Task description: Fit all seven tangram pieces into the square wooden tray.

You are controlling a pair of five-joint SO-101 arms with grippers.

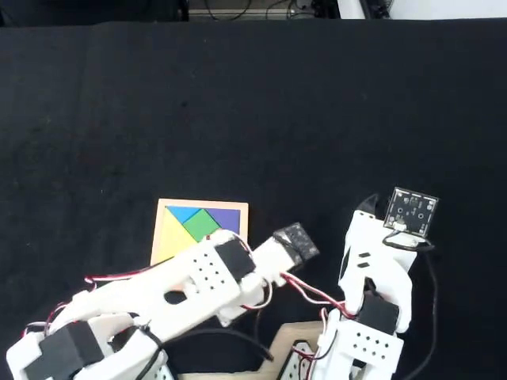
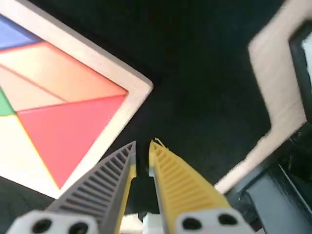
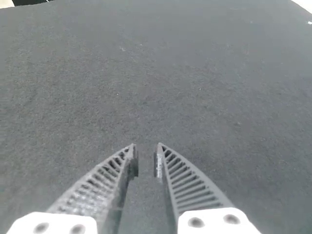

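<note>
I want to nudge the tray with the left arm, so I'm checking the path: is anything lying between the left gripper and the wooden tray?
Nothing visible does. In the left wrist view, the left gripper sits close to a corner of the tray, with bare black cloth between them.

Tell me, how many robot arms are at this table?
2. The left arm lies across the wooden tray at lower left; the right arm stands at lower right over black cloth.
</note>
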